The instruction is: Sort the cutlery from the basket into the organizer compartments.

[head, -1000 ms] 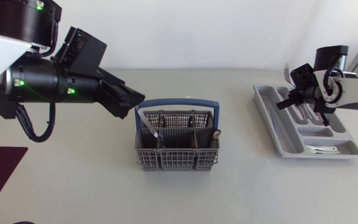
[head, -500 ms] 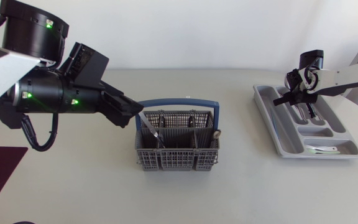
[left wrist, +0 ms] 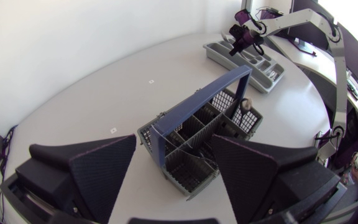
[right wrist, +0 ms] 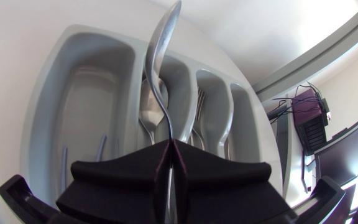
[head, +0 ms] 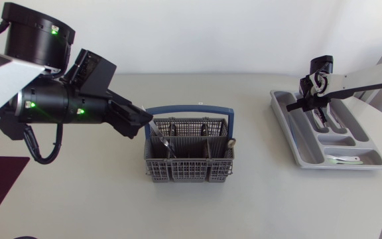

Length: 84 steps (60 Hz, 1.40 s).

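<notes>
While your right pincer (right wrist: 169, 152) is pressed together on the handle of a spoon (right wrist: 159, 68), the spoon juts straight out ahead of its fingertips, bowl end farthest from them. Beneath pincer and spoon lies the grey organizer (right wrist: 55, 93), and the narrow compartment just under the spoon already holds other spoons (right wrist: 146, 121), with forks (right wrist: 197, 115) in the one beside it. From above, you can see that pincer (head: 304, 105) hanging over the organizer's (head: 296, 139) far end.

Your left pincer (left wrist: 176, 165) is spread wide and holds nothing. The grey basket (left wrist: 197, 146) sits on the surface (head: 257, 206) ahead of and below its fingers, its blue handle (left wrist: 204, 99) upright in line with the gap between them. Seen from above, the fingertips of this pincer (head: 144, 121) are at the basket's (head: 188, 166) rim by one end of the handle; you cannot tell whether they touch it. Some cutlery (head: 164, 141) stands inside the basket.
</notes>
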Motion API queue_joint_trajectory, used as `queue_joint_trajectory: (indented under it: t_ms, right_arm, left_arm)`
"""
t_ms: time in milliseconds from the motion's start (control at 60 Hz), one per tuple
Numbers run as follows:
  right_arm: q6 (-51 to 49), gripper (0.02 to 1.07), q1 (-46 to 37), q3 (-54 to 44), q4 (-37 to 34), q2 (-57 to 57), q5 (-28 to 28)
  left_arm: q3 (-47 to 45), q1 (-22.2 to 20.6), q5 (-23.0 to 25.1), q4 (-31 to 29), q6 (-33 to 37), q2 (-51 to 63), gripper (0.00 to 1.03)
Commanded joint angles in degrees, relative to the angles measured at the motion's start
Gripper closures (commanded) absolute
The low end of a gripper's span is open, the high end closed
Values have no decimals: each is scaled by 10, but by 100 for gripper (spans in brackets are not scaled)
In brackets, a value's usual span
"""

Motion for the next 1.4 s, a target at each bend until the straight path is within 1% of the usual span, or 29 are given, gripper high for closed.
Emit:
queue_joint_trajectory:
  t_ms: [0,100,117,133,300,333,383,483,600,750,850,983,1167,1300,1383]
  right_arm:
    - [8,88,-3,16,-9,25,15]
    - [8,79,2,10,-8,28,14]
    - [8,76,2,8,-8,28,14]
    - [8,71,4,4,-8,24,14]
    - [8,48,9,-19,-4,-8,8]
    - [8,44,10,-27,-3,-17,8]
    - [6,41,14,-47,4,-41,7]
    - [-2,39,17,-101,20,-101,-9]
    - [-13,39,29,-192,45,-199,-47]
    - [-25,39,45,-270,50,-284,-57]
    - [-25,39,58,-313,50,-330,-64]
    - [-24,39,69,-356,50,-378,-68]
    - [-21,39,83,-391,50,-417,-68]
    - [-21,39,83,-399,50,-429,-68]
    - [-20,39,84,-403,50,-434,-68]
  left_arm:
    - [-13,4,-4,-5,-9,-7,20]
    - [-14,3,-3,-6,-12,-6,20]
    - [-15,3,-4,-7,-13,-6,20]
    - [-16,2,-4,-9,-13,-6,20]
    - [-22,-1,-4,-18,-22,-8,18]
    - [-24,-2,-3,-20,-23,-9,18]
    - [-28,-4,-3,-20,-27,-10,18]
    - [-37,-11,-3,-20,-35,-11,17]
    - [-54,-11,-3,-5,-35,-10,17]
    - [-75,-13,0,6,-58,3,17]
    - [-72,-17,0,6,-73,11,18]
    - [-57,-23,0,-6,-81,15,18]
    - [-20,-26,0,-32,-97,53,18]
    - [1,-28,-1,-35,-117,76,27]
    - [9,-33,-2,-35,-126,85,27]
